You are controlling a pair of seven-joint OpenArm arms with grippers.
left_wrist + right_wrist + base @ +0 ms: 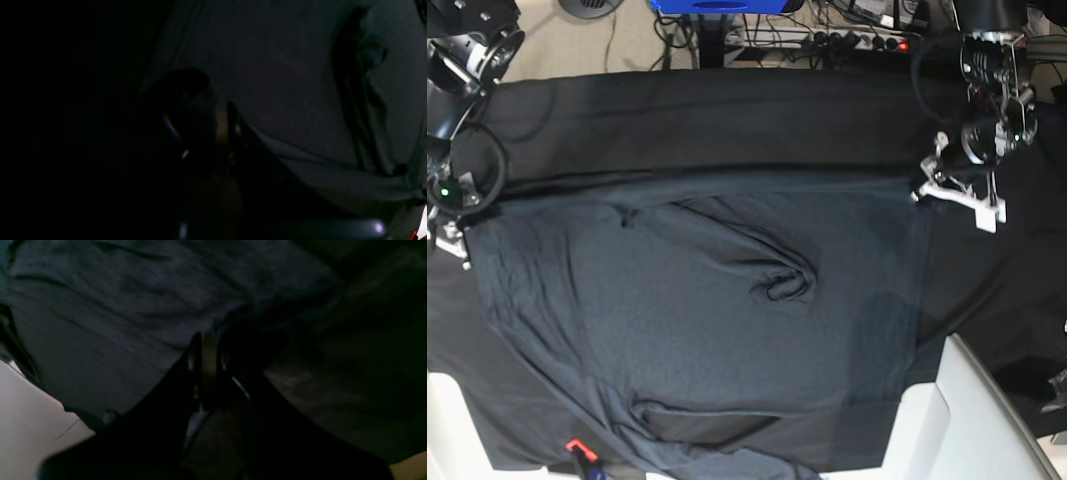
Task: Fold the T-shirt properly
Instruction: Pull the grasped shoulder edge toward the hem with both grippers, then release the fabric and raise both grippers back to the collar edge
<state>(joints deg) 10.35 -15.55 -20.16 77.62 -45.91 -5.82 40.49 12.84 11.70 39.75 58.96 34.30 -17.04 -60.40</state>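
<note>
Both sets of jaws are pressed together, and each seems to be pinching a far corner of the T-shirt (697, 320): in its wrist view the left jaws (227, 126) sit closed at the fabric's hem edge, and the right jaws (205, 368) close on a bunched dark fold, though the wrist pictures are too dim to say how much cloth is caught. The risk, as I judge it, is an uneven or thin bite — if one side holds only a hem or a single layer, a lift or pull would let that corner slip and drop, and the fold would come out skewed. A second risk is snagging the blacker cloth covering the bench (727, 110) along with the shirt, since the two lie touching and look alike. The crease near the shirt's middle could also be folded in rather than smoothed. The base view shows what the wrist views cannot: the whole shirt spread flat across the bench, its far edge stretched between the two arms, the near hem hanging toward the bench's front. The wrist views give instead the closed jaws and the fabric right at them — detail too small in the base view.
</note>
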